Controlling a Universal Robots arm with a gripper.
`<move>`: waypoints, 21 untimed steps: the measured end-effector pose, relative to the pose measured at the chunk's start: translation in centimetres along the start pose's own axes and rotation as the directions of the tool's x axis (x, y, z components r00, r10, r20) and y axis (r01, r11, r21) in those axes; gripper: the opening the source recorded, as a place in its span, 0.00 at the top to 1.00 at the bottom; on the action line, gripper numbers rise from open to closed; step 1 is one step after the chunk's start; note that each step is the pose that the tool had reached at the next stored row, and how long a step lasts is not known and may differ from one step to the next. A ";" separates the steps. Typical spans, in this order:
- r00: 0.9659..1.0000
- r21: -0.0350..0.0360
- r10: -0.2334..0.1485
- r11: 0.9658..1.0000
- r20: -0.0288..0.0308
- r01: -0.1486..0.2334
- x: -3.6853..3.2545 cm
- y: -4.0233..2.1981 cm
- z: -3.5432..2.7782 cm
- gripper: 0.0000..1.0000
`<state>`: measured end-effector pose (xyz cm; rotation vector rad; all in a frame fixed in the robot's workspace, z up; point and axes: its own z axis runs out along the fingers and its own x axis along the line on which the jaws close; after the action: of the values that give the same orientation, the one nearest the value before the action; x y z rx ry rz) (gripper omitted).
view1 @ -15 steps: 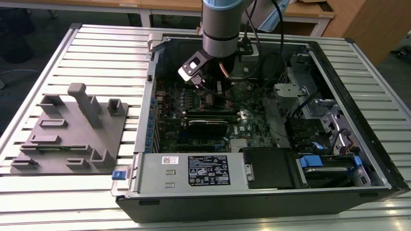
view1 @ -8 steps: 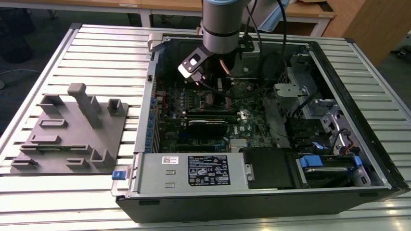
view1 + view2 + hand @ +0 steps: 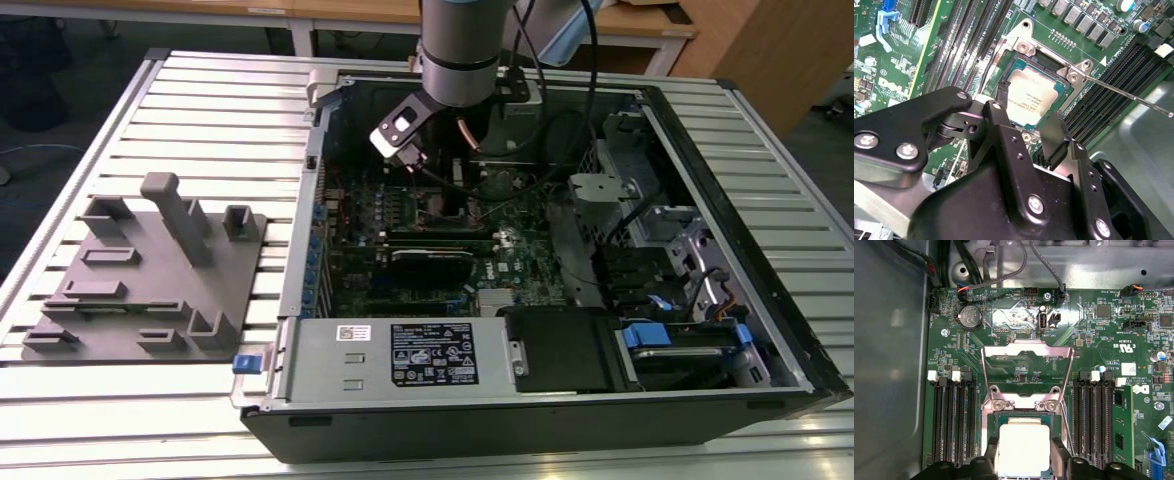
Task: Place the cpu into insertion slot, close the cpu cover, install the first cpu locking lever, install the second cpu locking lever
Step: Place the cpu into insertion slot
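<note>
The cpu, a square chip with a pale metal top, lies in the black insertion slot on the green motherboard. My gripper hangs straight over it, one black finger beside each of two opposite chip edges, and it is closing on the cpu. The cpu cover, a silver frame with a square window, stands swung open behind the slot. A thin locking lever sticks out loose past the socket corner. In the exterior view the gripper is low inside the open computer case.
Long black memory slots flank the socket on both sides. A coin battery and cable plugs sit beyond the cover. The case walls, a drive cage and a black card surround the board. A grey fixture lies at the exterior view's left.
</note>
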<state>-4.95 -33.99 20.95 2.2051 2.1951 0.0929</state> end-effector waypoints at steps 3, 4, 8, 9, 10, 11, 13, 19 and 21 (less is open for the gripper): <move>1.000 0.000 0.000 1.000 0.000 0.000 0.00 0.00 -0.01 0.47; 1.000 0.000 0.000 1.000 0.000 0.000 0.00 0.00 -0.01 0.47; 1.000 0.000 0.000 1.000 0.000 0.000 0.00 0.00 -0.02 0.47; 1.000 0.000 0.000 1.000 0.000 0.000 0.00 0.00 -0.03 0.47; 1.000 0.000 0.000 1.000 0.000 0.000 0.00 0.00 -0.03 0.47; 1.000 0.000 0.000 1.000 0.000 0.000 0.00 0.00 -0.03 0.47; 1.000 0.000 0.000 1.000 0.000 0.000 0.00 0.00 -0.03 0.47; 1.000 0.000 0.000 1.000 0.000 0.000 0.00 0.00 -0.05 0.67; 1.000 0.000 0.000 1.000 0.000 0.000 0.00 0.00 -0.06 0.73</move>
<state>-4.95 -33.99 21.01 2.2051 2.1950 0.0929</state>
